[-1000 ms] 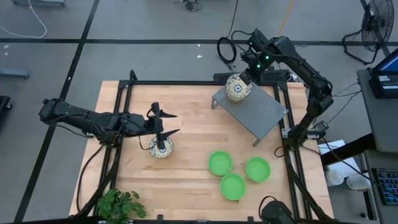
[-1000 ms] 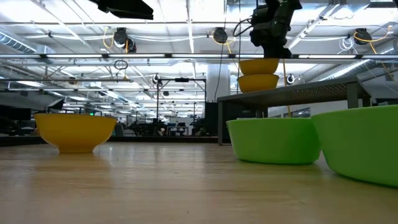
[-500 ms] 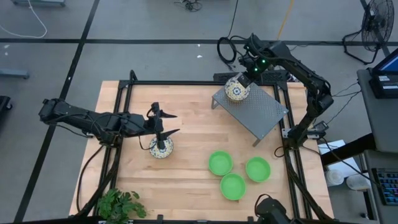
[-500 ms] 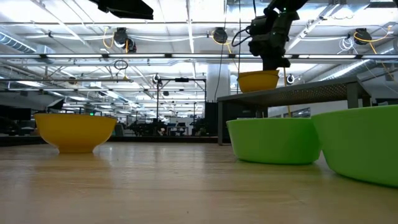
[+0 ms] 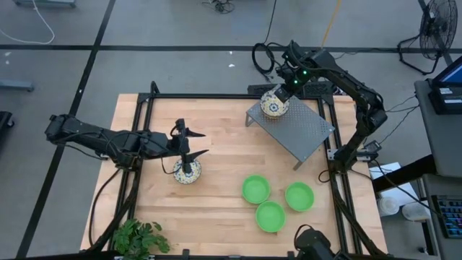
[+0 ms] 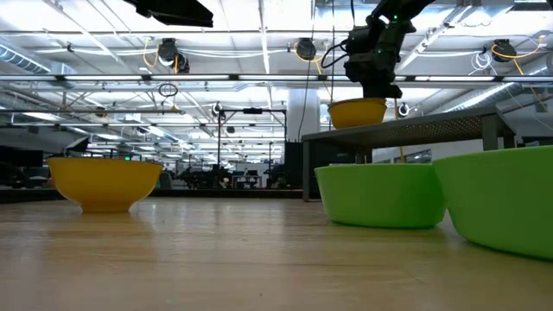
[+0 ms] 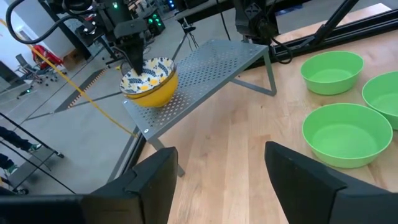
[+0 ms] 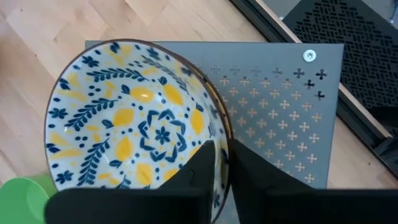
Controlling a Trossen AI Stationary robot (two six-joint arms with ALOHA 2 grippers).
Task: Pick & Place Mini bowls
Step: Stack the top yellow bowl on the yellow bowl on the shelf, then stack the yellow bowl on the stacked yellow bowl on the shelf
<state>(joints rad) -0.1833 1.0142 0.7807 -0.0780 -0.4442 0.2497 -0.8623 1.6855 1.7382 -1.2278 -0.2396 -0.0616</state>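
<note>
While the left gripper (image 5: 189, 143) hangs spread above the floral bowl (image 5: 187, 171) on the wooden table (image 5: 224, 209), holding nothing, it should drop square over the rim before pinching. Three plain green bowls (image 5: 271, 215) cluster right of that, glossy and slightly wider. Behind them, the right gripper (image 5: 282, 92) straddles the rim of the stacked bowl (image 5: 274, 107) nested on the grey rack (image 5: 303, 133); I judge it should loosen fully, then lift straight up. That bowl is yellow outside, blue-and-yellow patterned within.
</note>
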